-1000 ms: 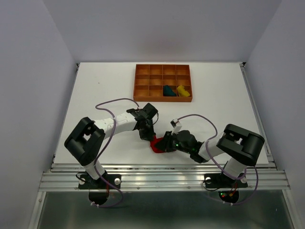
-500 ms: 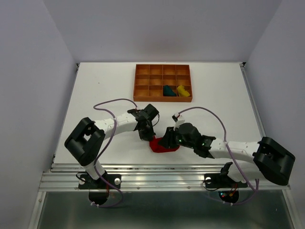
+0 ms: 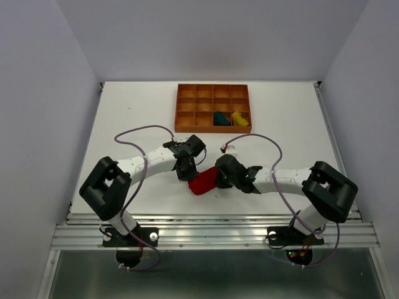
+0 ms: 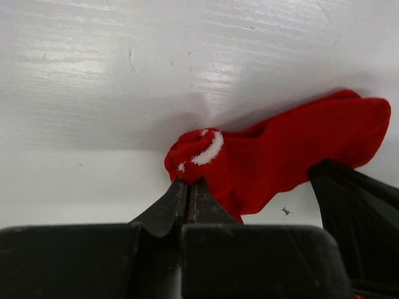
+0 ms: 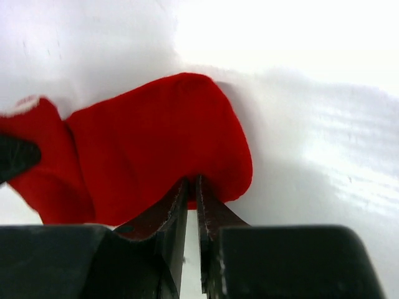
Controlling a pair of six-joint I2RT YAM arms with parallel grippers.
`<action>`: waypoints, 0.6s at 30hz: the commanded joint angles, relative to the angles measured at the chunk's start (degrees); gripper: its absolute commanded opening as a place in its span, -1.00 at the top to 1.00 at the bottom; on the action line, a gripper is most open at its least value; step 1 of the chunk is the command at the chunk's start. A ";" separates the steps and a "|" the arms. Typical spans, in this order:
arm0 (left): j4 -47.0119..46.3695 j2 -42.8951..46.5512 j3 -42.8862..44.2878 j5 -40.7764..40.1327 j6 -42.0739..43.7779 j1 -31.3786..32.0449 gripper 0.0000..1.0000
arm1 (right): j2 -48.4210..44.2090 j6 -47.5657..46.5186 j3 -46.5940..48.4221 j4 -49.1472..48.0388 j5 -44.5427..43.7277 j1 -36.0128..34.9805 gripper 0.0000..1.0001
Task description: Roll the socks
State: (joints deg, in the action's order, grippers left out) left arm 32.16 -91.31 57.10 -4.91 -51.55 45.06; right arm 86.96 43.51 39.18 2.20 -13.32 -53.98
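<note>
Left gripper: the left gripper [image 4: 188,190] has its jaws pressed flat together, and they pinch the bunched, white-flecked end of the red sock [image 4: 293,143] right at the tips.
Right gripper: the right gripper [image 5: 192,190] shows only a sliver of a gap, and the sock's rounded edge is nipped in it.
Sock position: it is strung between the two sets of fingers. Most of the cloth lies just beyond the right fingertips and off to the side of the left ones, low on the table [image 4: 93,75].
The other two: the teal sock [image 3: 220,118] and yellow sock [image 3: 238,117] are bundled side by side in the tray [image 3: 177,106], well beyond both sets of fingers.
Changed: a second ago the sock was a crumpled lump under the right fingers. Now it is drawn out longer and has shifted towards the left gripper, and the right arm has swung back in from a wide reach.
Risk, slip: both holds are thin edge pinches, so a tug from either side could pull the cloth free.
Risk, roll: this one looks barely started, and slack cloth between the fingers could unfold or roll up lopsided.
Risk, collision: the fingertips sit close together, and turning the sock could knock one set against the other.
</note>
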 commanded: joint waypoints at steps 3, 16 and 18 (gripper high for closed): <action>2.11 2.37 -0.85 -3.70 -1.01 0.38 1.00 | 9.53 -6.76 7.31 -0.17 -4.26 2.56 0.70; 4.93 -4.49 1.87 -6.87 -14.00 -1.82 1.00 | 15.53 -28.25 14.18 -5.87 5.65 8.27 0.63; 4.32 -4.76 2.22 -6.00 -14.37 -1.82 1.00 | 11.93 -31.45 12.25 -8.60 11.46 8.27 0.56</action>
State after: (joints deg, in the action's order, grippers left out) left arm 34.15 -94.28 58.35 -8.71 -61.47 43.62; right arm 102.52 22.17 54.33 -4.21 -9.02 -46.26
